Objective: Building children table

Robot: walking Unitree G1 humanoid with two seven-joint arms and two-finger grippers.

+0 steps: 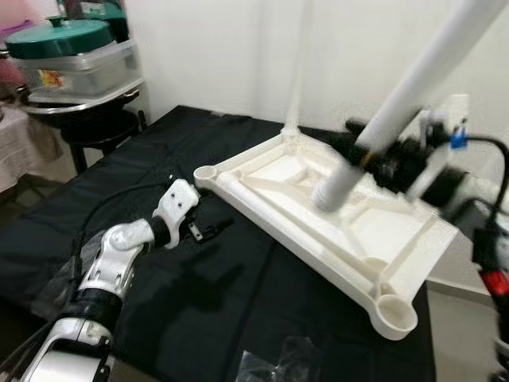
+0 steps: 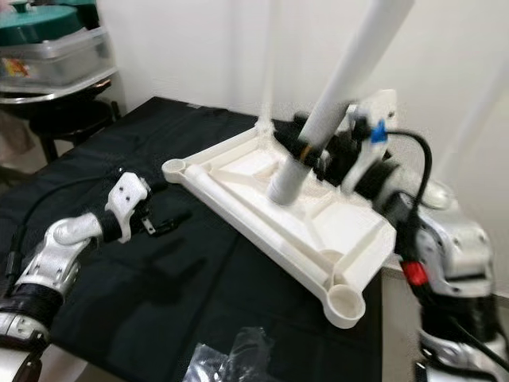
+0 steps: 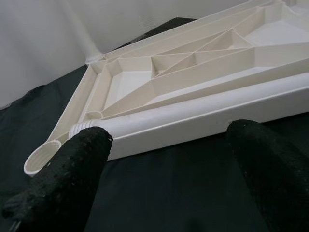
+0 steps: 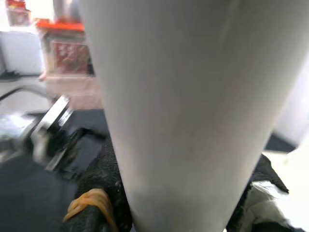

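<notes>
The white tabletop (image 1: 318, 231) is lying upside down on a counter (image 1: 199, 318) covered with a black cloth, its ribbed underside facing up. Its long axis is running diagonally, from the near right corner of the counter toward the far left, and the far right corner is hanging over the counter's edge. Two round leg sockets are showing, one at the left corner (image 1: 205, 172) and one at the near right corner (image 1: 395, 311).

One white leg (image 1: 398, 103) is being held above the middle of the tabletop, tilted, with its lower end (image 1: 328, 193) pointing down at the ribs and its upper end running up and to the right out of the picture. A second thin white leg (image 1: 298, 72) is standing upright at the far corner, blurred against the wall.

The right gripper (image 1: 367, 155) is closing its fingers (image 4: 99, 193) around the tilted leg partway up from its lower end; an orange band (image 4: 89, 203) is wrapped on one finger.

The left gripper (image 1: 208, 231) is hovering low over the cloth, just beside the tabletop's long left edge, not touching it. Its fingers (image 3: 67, 179) are standing wide apart and holding nothing, aimed at that edge.

A crumpled clear plastic bag (image 1: 278, 362) is lying on the cloth at the near edge.

Behind the counter a white wall (image 1: 238, 48) is rising. At the far left, a round stand (image 1: 87, 111) is carrying a clear plastic box (image 1: 79, 72) with a green lid (image 1: 60, 37) on top.
</notes>
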